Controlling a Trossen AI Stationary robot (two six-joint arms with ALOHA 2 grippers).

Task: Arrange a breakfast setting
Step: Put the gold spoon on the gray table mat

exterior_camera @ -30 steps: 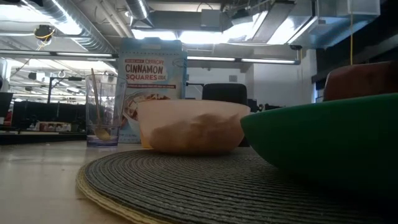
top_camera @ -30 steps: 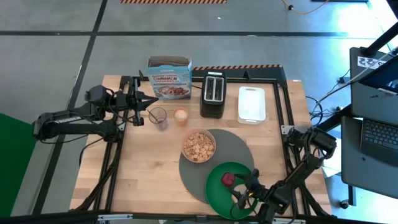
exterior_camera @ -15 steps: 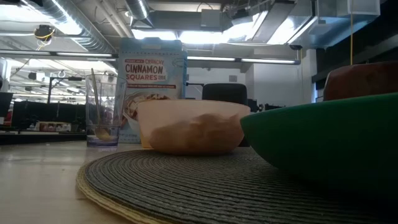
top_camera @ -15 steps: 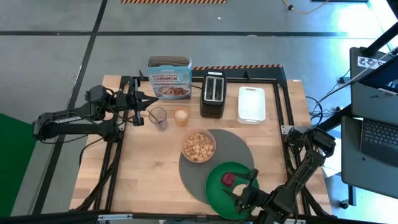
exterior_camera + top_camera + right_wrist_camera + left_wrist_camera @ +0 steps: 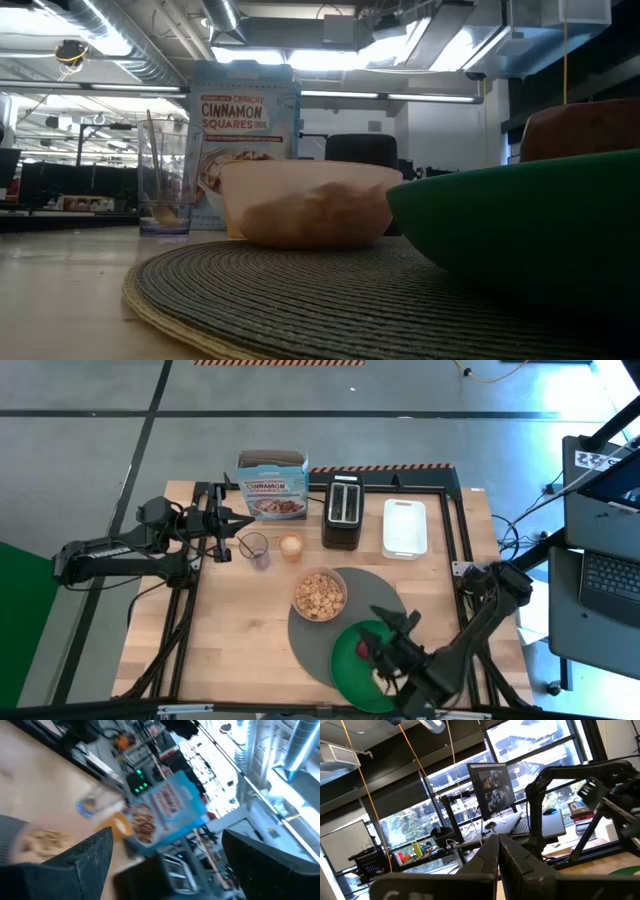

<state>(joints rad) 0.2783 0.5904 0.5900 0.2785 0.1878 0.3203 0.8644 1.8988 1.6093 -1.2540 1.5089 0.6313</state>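
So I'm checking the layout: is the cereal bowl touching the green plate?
Apart. In the high view a strip of grey placemat shows between the bowl and the plate.

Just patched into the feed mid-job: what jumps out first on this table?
The grey placemat near the front of the table draws the eye: a pinkish bowl of cereal sits on its left part, and a green plate overlaps its front edge. The right end effector, fingers open, hangs over that plate beside a small red apple. The left end effector, shut, waits at the back left by a cereal box.
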